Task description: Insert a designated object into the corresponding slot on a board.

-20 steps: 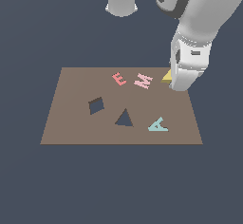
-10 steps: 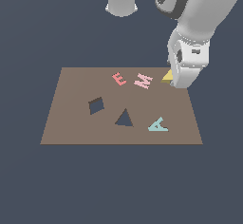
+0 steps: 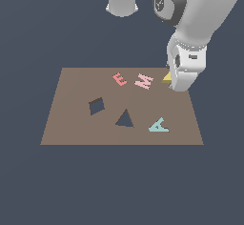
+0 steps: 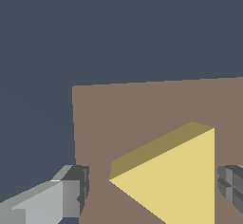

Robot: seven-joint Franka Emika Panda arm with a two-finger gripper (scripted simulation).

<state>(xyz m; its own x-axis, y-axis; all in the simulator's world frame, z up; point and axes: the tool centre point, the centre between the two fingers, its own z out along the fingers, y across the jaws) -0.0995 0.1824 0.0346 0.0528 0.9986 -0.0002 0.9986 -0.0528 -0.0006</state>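
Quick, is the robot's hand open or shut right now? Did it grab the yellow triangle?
End effector: open, its fingers on either side of the yellow triangle, with gaps showing, so not gripping it yet.

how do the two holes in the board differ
Shape: the triangle hole has three sides, the diamond hole four, like a tilted square.
Place: the triangle hole lies near the board's middle, next to the teal A; the diamond hole lies nearer the exterior view's left.
Both are dark, empty cut-outs of similar size.
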